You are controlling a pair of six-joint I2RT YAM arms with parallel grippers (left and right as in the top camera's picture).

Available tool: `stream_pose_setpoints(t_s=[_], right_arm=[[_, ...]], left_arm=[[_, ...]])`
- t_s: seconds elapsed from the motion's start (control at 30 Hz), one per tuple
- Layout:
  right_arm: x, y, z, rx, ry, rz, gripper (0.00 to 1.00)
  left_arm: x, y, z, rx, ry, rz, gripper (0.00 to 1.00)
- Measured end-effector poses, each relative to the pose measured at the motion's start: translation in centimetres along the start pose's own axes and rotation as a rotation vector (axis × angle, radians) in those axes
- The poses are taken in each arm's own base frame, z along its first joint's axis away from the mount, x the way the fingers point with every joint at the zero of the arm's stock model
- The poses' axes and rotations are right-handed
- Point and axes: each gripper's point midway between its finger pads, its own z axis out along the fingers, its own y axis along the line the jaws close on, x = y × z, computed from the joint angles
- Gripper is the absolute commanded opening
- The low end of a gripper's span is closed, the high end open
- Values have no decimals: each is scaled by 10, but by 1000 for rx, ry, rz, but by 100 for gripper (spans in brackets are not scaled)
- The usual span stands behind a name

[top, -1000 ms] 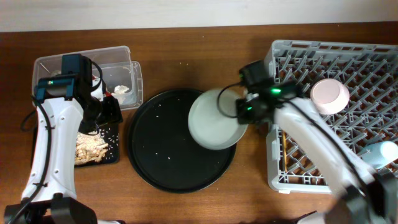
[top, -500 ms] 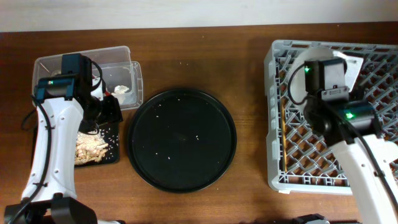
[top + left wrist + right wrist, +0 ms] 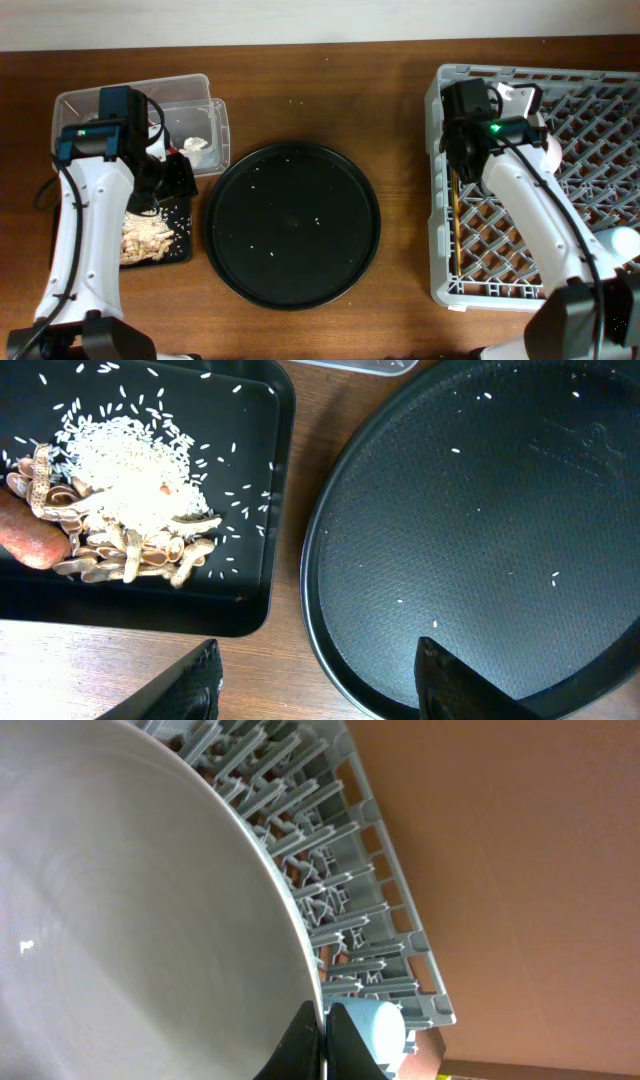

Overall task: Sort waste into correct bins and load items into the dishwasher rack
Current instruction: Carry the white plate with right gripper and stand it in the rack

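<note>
your right gripper (image 3: 322, 1038) is pinched tight on the rim of the pale grey-blue round plate (image 3: 130, 920), held over the pegs of the large square grey plastic rack (image 3: 345, 885), while your left gripper (image 3: 318, 660) hangs partly open and empty beside the shallow black rectangular tray (image 3: 150, 615) of white rice and beige flaky scraps (image 3: 130, 480).

Robot test bench staged as a kitchen clean-up station rather than a lived-in kitchen: bare wooden table (image 3: 300, 110) against a plain pale wall (image 3: 300, 20), with a white robot arm (image 3: 85, 230) at each side. The kitchen part is all props on the table: grey dishwasher rack (image 3: 600, 110), plate (image 3: 120, 920), clear tub (image 3: 190, 90), black tray (image 3: 150, 605) holding rice (image 3: 130, 460) and food scraps (image 3: 130, 550), round black tray (image 3: 292, 225).
</note>
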Motion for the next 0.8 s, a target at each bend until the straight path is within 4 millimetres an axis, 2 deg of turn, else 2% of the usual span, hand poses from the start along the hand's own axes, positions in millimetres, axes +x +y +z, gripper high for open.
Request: stream_pose_setpoints(t_s=[0.07, 0.1, 0.13, 0.17, 0.33, 0.4, 0.53, 0.6, 0.67, 0.7, 0.77, 0.8], right_arm=[[4, 8, 2, -26, 19, -7, 4], [5, 11, 2, -40, 27, -5, 17], [8, 14, 2, -64, 37, -2, 40], [11, 20, 1, -96, 55, 1, 52], [33, 37, -5, -221, 148, -31, 57], [33, 34, -13, -266, 149, 5, 63], [27, -2, -45, -373, 81, 142, 76], [27, -22, -69, -472, 39, 223, 82], [28, -22, -83, -562, 29, 242, 87], [29, -18, -91, -624, 30, 237, 94], [32, -2, -103, -741, 46, 187, 99], [36, 9, -110, -809, 62, 150, 98]], left_arm=[[0, 0, 0, 0, -1, 0, 61], [-1, 0, 0, 0, -2, 0, 61], [0, 0, 0, 0, -2, 0, 61], [-1, 0, 0, 1, -2, 0, 62], [0, 0, 0, 0, -1, 0, 61], [0, 0, 0, 0, -1, 0, 62], [0, 0, 0, 0, -1, 0, 62], [-1, -4, 0, 3, -7, 12, 62], [-3, -13, 1, 6, -21, 46, 69], [-4, -22, 1, 12, -30, 79, 79], [-1, -46, 2, 29, -42, 176, 93], [3, -58, 3, 37, -40, 222, 95]])
